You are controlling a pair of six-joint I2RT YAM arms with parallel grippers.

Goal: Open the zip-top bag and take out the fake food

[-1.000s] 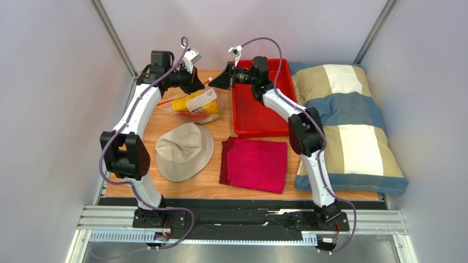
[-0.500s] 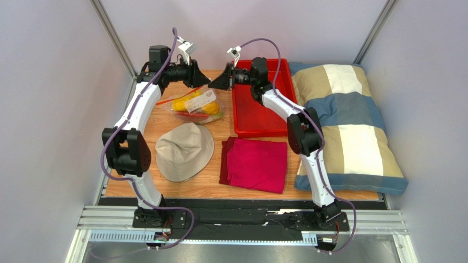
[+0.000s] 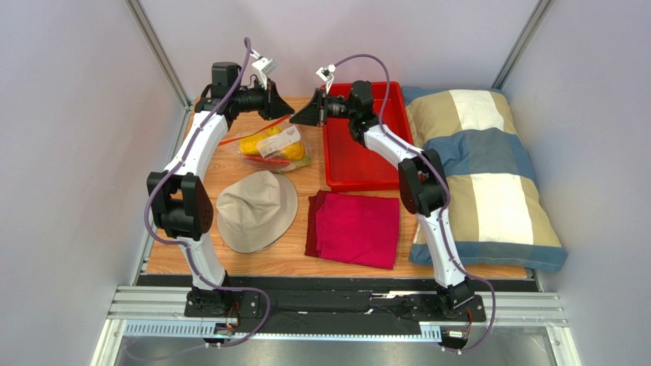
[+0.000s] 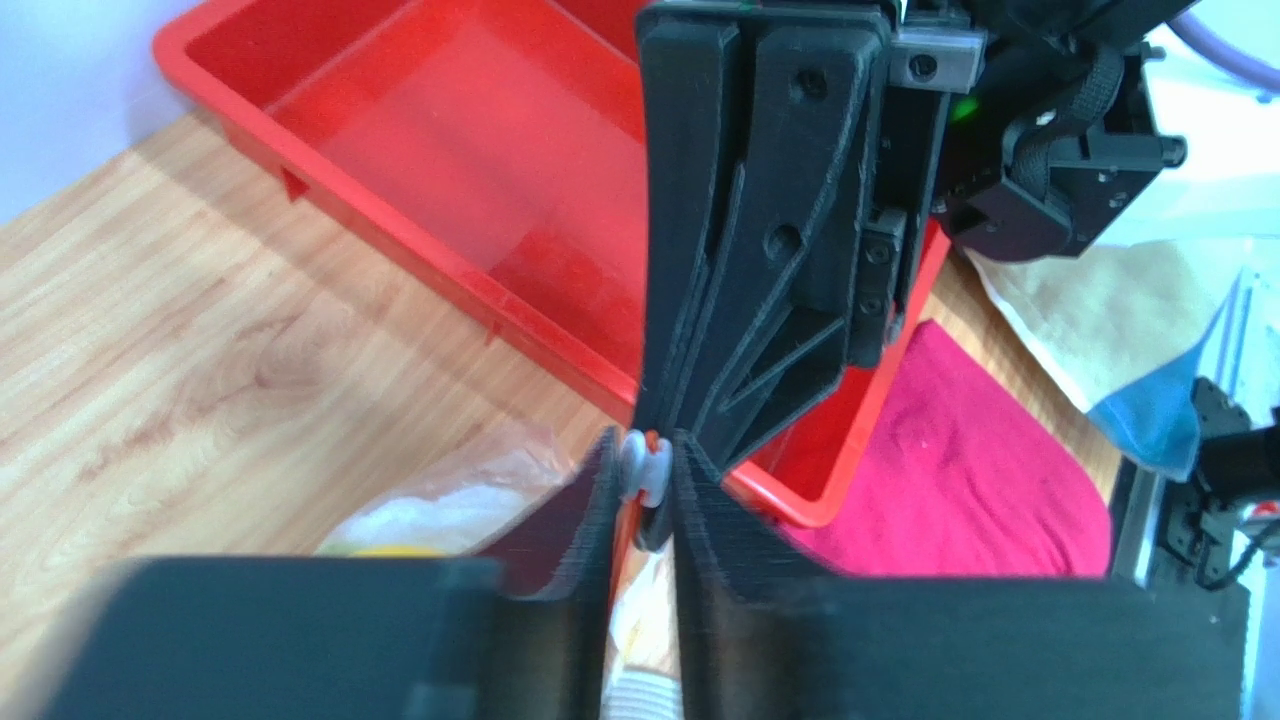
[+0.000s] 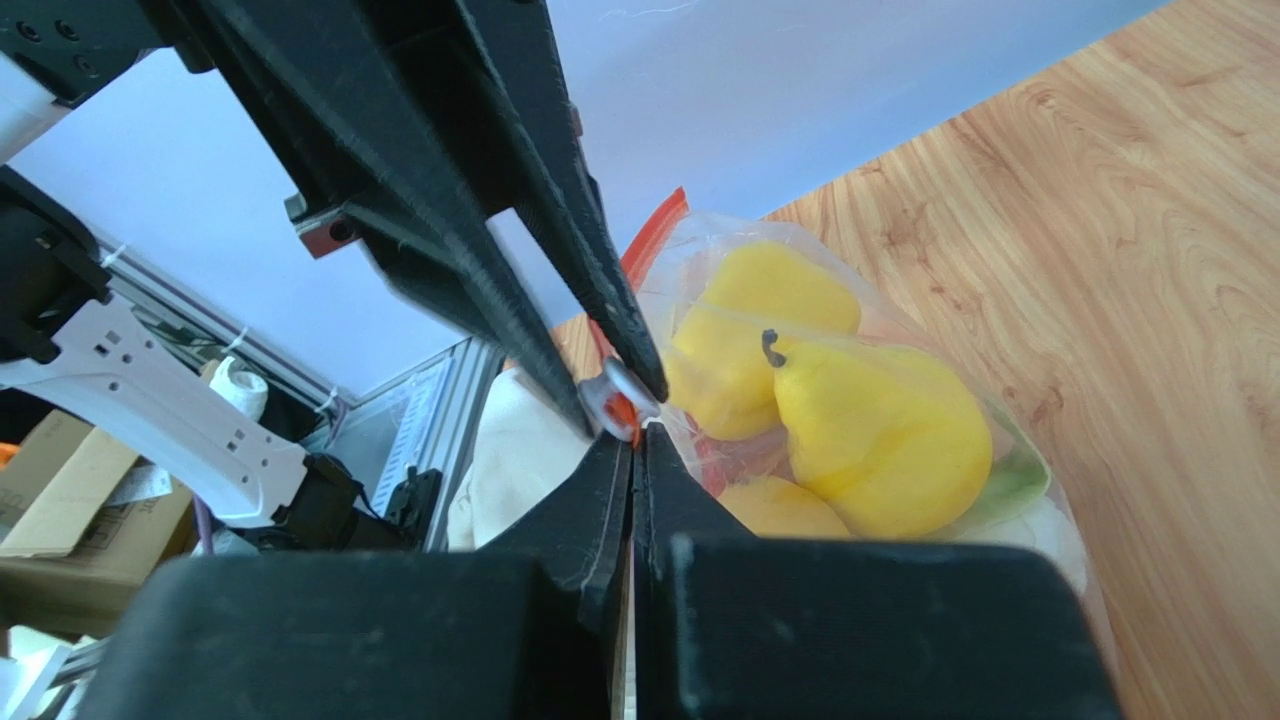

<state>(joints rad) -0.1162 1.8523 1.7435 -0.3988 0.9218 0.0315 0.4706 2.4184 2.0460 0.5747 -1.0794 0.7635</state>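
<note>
Crinkly, slippery film at eleven o'clock: right gripper point(image 5: 631, 444) clamps the zip-top bag point(image 5: 902, 450) edge, left gripper point(image 4: 649, 477) nips its slider tab point(image 5: 609, 396)

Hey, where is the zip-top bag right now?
In the top view, the zip-top bag sits at the far left of the table, just beyond the hat and left of the red tray.

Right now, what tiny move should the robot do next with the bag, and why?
Probably pull the left gripper away from the right gripper, along the zip strip. The left one looks closed on the white slider, the right one seems to pinch the bag edge beside it, and the fruit is inside.
</note>
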